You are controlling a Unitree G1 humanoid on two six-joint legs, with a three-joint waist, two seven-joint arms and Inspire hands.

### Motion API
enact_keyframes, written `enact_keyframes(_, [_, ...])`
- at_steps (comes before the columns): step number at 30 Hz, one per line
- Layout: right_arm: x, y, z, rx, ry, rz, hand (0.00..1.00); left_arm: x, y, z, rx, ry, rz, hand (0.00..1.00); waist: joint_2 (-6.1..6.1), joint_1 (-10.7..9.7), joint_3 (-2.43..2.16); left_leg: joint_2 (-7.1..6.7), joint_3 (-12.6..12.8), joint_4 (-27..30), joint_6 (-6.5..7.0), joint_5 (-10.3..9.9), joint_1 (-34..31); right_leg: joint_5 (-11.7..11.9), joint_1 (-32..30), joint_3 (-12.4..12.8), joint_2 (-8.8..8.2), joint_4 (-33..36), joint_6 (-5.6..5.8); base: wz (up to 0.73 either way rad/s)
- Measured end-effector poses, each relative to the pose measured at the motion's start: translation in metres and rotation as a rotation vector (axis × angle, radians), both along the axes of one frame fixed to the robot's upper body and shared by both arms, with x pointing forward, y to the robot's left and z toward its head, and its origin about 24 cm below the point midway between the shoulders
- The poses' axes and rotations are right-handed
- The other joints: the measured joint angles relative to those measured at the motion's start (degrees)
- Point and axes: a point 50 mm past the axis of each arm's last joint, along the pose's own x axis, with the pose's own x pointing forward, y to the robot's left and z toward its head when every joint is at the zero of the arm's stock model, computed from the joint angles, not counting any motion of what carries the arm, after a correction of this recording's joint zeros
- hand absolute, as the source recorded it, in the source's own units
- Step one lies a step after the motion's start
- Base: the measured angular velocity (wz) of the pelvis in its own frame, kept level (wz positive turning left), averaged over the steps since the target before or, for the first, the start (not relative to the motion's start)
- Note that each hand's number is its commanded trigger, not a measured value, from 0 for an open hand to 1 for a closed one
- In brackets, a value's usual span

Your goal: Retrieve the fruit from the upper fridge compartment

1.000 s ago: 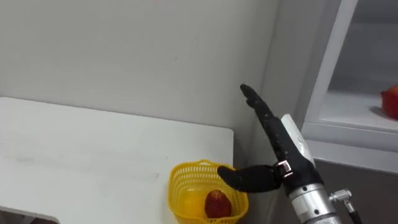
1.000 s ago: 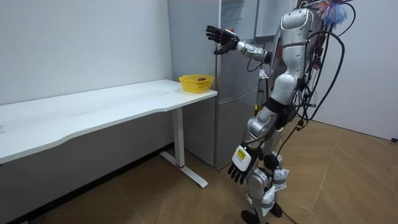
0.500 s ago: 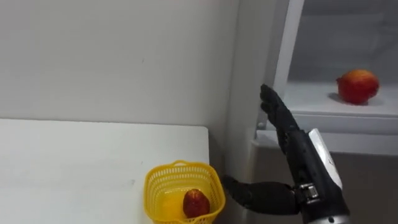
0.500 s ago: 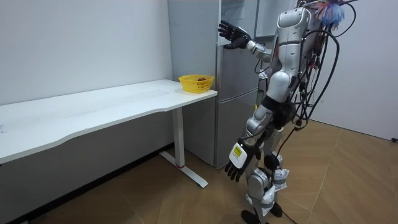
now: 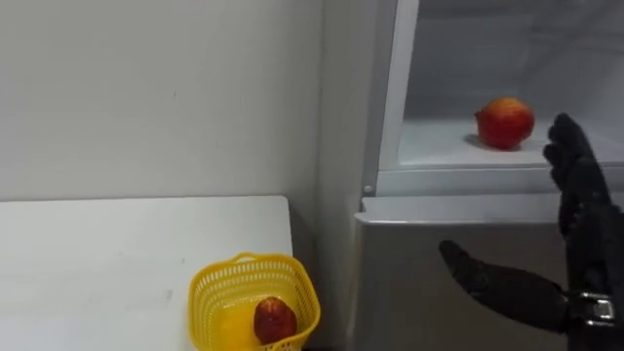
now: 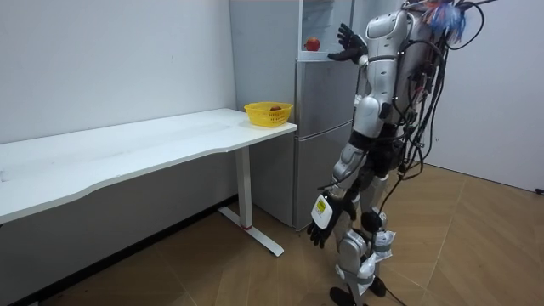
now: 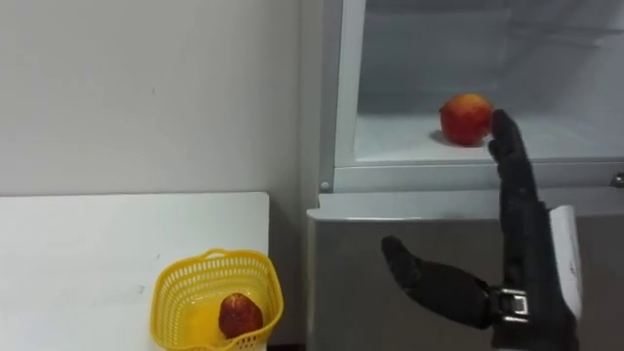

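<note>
Left eye view shows the right robot hand [image 5: 583, 210] raised in front of the open upper fridge compartment, fingers straight and spread with the thumb held out low, holding nothing. The red apple [image 5: 505, 123] sits on the white fridge shelf [image 5: 439, 151], just left of the fingertips and farther in. To take it cleanly, the hand probably needs to move left and deeper over the shelf edge, then curl round the apple from the side without nudging it, since it looks likely to roll. The left robot hand [image 6: 321, 229] hangs relaxed by the thigh in the room view. On the worktop [image 5: 117, 263] to the left stands the yellow basket [image 5: 207, 312] with one red fruit [image 5: 275, 319] in it. Against a second ago, the robot has turned from the worktop toward the fridge, so the eye views have swung right, and the right hand has travelled from above the basket to the fridge opening; the apple has stayed put.
</note>
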Motion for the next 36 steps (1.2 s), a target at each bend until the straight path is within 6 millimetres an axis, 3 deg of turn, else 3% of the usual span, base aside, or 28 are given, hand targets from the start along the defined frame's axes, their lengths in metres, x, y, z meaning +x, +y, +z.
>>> enact_keyframes(6, [-0.005, -0.032, 0.018, 0.042, -0.127, -0.196, 0.0, 0.0, 0.004, 0.001, 0.009, -0.008, 0.021, 0.0, -1.07, -0.3, 0.34, 0.05, 0.0, -0.1, -0.01, 0.0, 0.2, 0.0, 0.1, -0.1, 0.13, -0.8, 0.0, 0.0])
enact_keyframes(9, [0.002, -0.04, 0.022, 0.073, -0.147, -0.211, 0.0, 0.003, 0.005, 0.001, 0.01, -0.019, 0.024, 0.0, -1.34, -0.8, 0.43, 0.04, 0.0, -0.3, -0.01, 0.0, 0.2, 0.0, 0.0, -0.4, 0.12, -0.8, 0.0, 0.0])
enact_keyframes(11, [0.007, -0.045, 0.025, 0.094, -0.153, -0.213, 0.0, 0.004, 0.007, 0.003, 0.013, -0.028, 0.025, 0.0, -2.39, -0.8, 0.58, 0.05, -0.1, -0.5, -0.03, 0.0, 0.0, 0.0, 0.1, -0.6, 0.11, -0.8, 0.01, 0.0])
enact_keyframes(14, [0.017, -0.052, 0.027, 0.112, -0.138, -0.213, 0.0, 0.008, 0.011, 0.004, 0.021, -0.047, 0.037, 0.0, -2.49, -0.8, 0.54, 0.05, -0.2, -0.2, -0.04, 0.0, 0.0, 0.0, 0.2, -0.7, 0.08, -0.8, 0.0, 0.02])
enact_keyframes(17, [0.022, -0.059, 0.03, 0.133, -0.123, -0.212, 0.0, 0.008, 0.018, 0.006, 0.038, -0.043, 0.032, 0.0, -3.53, -0.6, 0.89, 0.06, -0.4, -0.2, -0.05, 0.0, -0.1, 0.0, 0.2, -1.0, 0.06, -0.8, -0.02, 0.04])
enact_keyframes(21, [0.032, -0.066, 0.029, 0.171, -0.095, -0.224, 0.0, 0.003, 0.023, 0.007, 0.056, -0.019, 0.033, 0.0, -4.48, 0.0, 0.52, 0.01, -0.8, -0.1, -0.04, 0.0, -0.5, 0.0, -0.1, -1.7, -0.1, -0.6, 0.0, 0.04])
enact_keyframes(29, [0.065, -0.075, 0.057, 0.073, -0.055, -0.16, 0.0, 0.004, 0.023, 0.007, 0.024, -0.006, 0.032, 0.0, -5.02, 0.7, 0.7, 0.06, -1.3, 0.1, -0.04, 0.0, 0.0, -0.1, 0.4, -1.8, -0.22, 0.1, 0.06, 0.04])
enact_keyframes(36, [0.077, -0.087, 0.045, 0.093, 0.06, -0.161, 0.0, 0.011, 0.024, 0.008, 0.012, -0.021, 0.027, 0.0, -5.39, 2.1, 0.62, -0.11, -2.5, 1.0, -0.07, 0.0, -0.8, -0.1, 0.7, -3.4, -0.51, 0.1, 0.0, 0.1])
